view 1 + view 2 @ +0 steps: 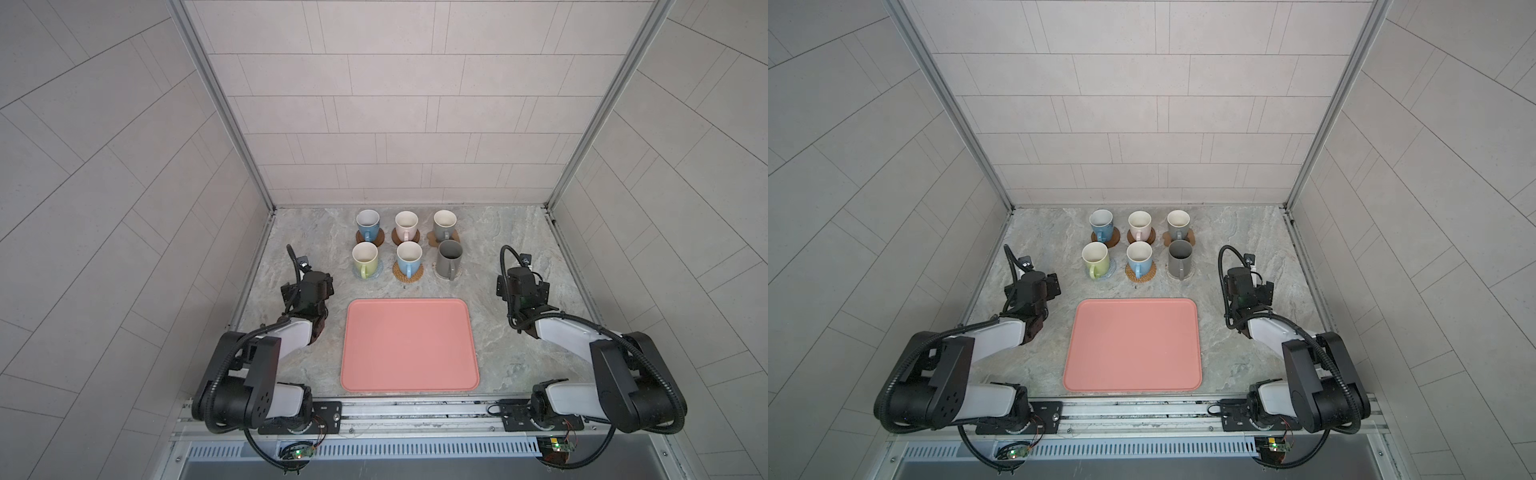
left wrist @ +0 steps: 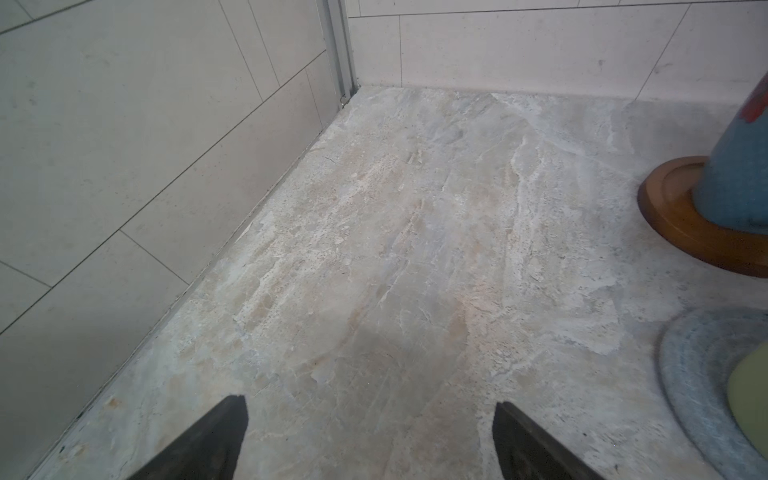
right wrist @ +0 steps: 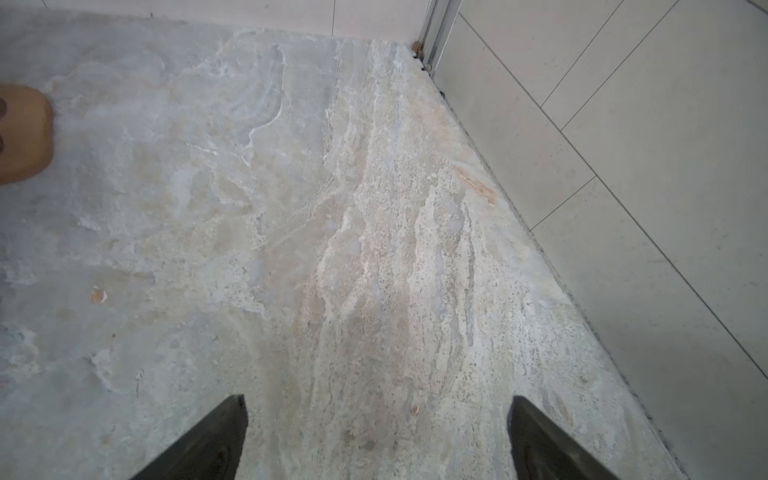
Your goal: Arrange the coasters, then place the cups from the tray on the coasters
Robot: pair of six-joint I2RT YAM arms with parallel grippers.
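Left wrist view has my left gripper [image 2: 369,402] spread wide over bare table [image 2: 374,249], with nothing between its fingers. The right wrist view has my right gripper [image 3: 377,399] just as wide and just as empty. In both top views the grippers flank the tray [image 1: 409,345], the left one off its far left corner and the right one off its far right corner. Each points toward the far wall.

The tray lies near and central, with nothing on it. It looks longer left to right than near to far.

All six cups stand upright, mouths up, beyond the tray's far edge, in two rows of three running left to right.

Far row:
- blue cup [image 1: 368,224] on the left disc [image 1: 358,239]
- pink cup [image 1: 406,225] on the middle disc [image 1: 395,239]
- grey cup [image 1: 444,224] on the paw [image 1: 433,237]

Near row:
- green cup [image 1: 365,258] on the crochet mat [image 1: 357,272]
- light blue cup [image 1: 409,257] on the rattan mat [image 1: 417,272]
- tall cup [image 1: 449,258] on the beige mat [image 1: 438,273]

The handles of the blue, pink, green, light blue and tall cups point near, toward the tray. I cannot make out the grey cup's handle behind the tall cup. The tall cup's rim overlaps the paw in both top views, and I cannot tell whether they touch.
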